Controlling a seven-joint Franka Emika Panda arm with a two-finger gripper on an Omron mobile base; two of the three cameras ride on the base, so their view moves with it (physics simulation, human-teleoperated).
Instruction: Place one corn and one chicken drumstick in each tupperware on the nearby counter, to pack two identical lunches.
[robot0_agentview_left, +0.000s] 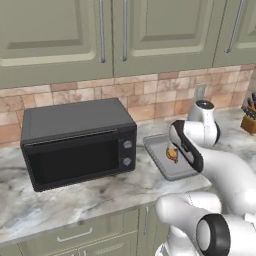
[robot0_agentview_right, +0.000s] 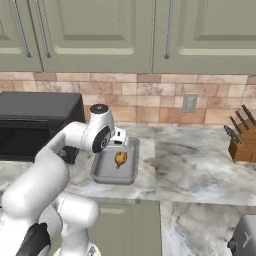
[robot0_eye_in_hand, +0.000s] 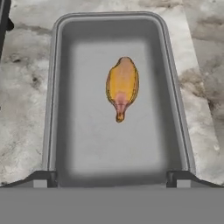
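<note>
A grey tupperware (robot0_eye_in_hand: 57, 87) lies on the marbled counter (robot0_agentview_left: 75, 200) just right of the microwave. One brown-orange chicken drumstick (robot0_eye_in_hand: 122, 85) rests loose near the middle of its floor, thin end toward the hand. My gripper (robot0_eye_in_hand: 112, 179) hovers over the near end of the tray, open, fingertips (robot0_eye_in_hand: 43, 177) spread about as wide as the tray, nothing between them. From the base cameras the same tupperware (robot0_agentview_left: 157, 147) (robot0_agentview_right: 107, 177) holds the drumstick (robot0_agentview_left: 172, 154) (robot0_agentview_right: 120, 159) below the hand. The corn is out of view.
A black microwave (robot0_agentview_left: 80, 142) (robot0_agentview_right: 35, 125) stands close on the tray's left. A knife block (robot0_agentview_left: 249, 117) (robot0_agentview_right: 242, 140) sits at the far right by the brick backsplash. Olive wall cabinets hang overhead. A dark toaster (robot0_agentview_right: 245, 237) stands at the lower right.
</note>
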